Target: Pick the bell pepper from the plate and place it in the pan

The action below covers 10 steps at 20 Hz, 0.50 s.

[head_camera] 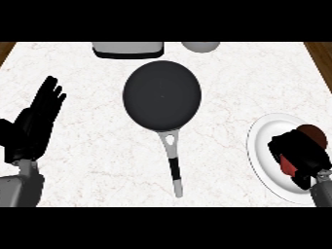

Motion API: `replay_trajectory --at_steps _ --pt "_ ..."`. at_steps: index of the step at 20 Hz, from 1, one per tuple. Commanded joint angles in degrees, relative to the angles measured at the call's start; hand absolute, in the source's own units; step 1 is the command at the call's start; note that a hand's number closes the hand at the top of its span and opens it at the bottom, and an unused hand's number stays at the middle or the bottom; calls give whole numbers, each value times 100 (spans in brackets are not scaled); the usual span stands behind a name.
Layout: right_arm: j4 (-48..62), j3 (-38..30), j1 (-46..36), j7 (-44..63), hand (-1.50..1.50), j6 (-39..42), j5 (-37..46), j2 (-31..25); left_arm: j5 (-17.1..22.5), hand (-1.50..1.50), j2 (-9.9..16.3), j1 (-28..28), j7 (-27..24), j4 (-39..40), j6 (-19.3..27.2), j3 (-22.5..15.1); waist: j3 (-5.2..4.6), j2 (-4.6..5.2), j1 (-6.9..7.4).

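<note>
Bell pepper (pixel 288 165) on the white plate (pixel 263 146), right of the pan (pixel 162 95) and nearer the robot, mostly hidden: only a red patch showing under the right robot hand (pixel 301 151), with a dark reddish round shape at the hand's far edge, possibly more of the same pepper. Right robot hand directly over it, fingers curled down around it, apparently closed on the pepper; contact itself hidden by the hand. Long axis of the pepper not readable. Pan left of the plate and farther up the bench (pixel 82 121), well apart from it, dark bowl bare, pale handle (pixel 173 163) pointing back toward the robot. Next move, by judgement: lift clear of the plate rim, then carry left and away into the pan bowl. Right hand far nearer than the left. Left robot hand (pixel 35 121) well left of the pan, fingers straight and spread, holding nothing, resting
</note>
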Motion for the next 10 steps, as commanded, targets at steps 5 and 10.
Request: replay_trajectory --at_steps 5,10 --pt "-516 1219 -522 2254 150 576 -95 2199 -37 0 -115 -185 62 36 -54 -222 70 60 453" --pt "-1065 1974 -1428 3939 150 102 -83 2236 -40 0 -164 -330 109 78 -112 -341 59 -8 619"
